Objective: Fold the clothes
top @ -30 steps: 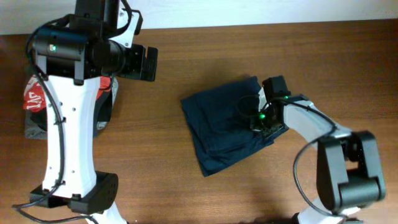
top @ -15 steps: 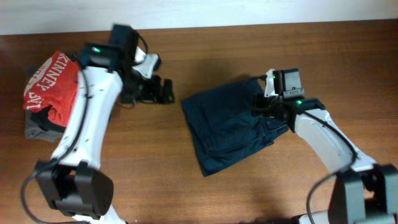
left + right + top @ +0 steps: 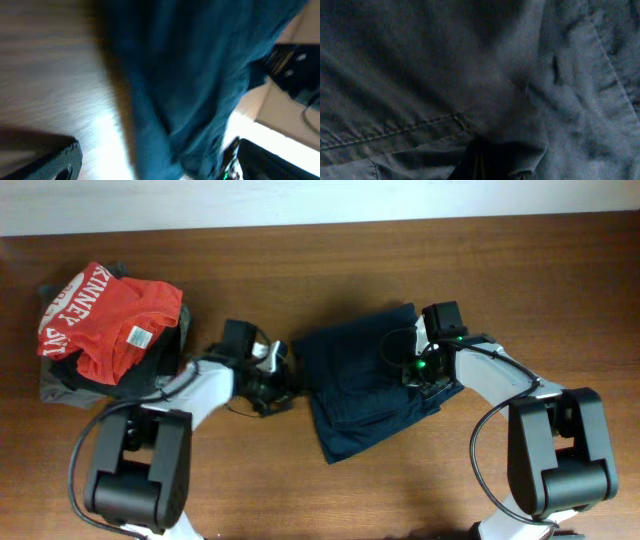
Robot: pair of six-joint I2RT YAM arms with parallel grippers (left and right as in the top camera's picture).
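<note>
On the red shirt (image 3: 118, 318), at the left of the overhead view: white block capitals (image 3: 76, 292), set slantwise across the upper left part of the cloth. Reads as "KINNE", possibly with one more letter after it where the cloth creases. Beneath that, further white lettering, smaller and folded into the cloth, not legible. Lower on the same shirt, a small white sewn label (image 3: 137, 335) with dark print, too small to make out.
</note>
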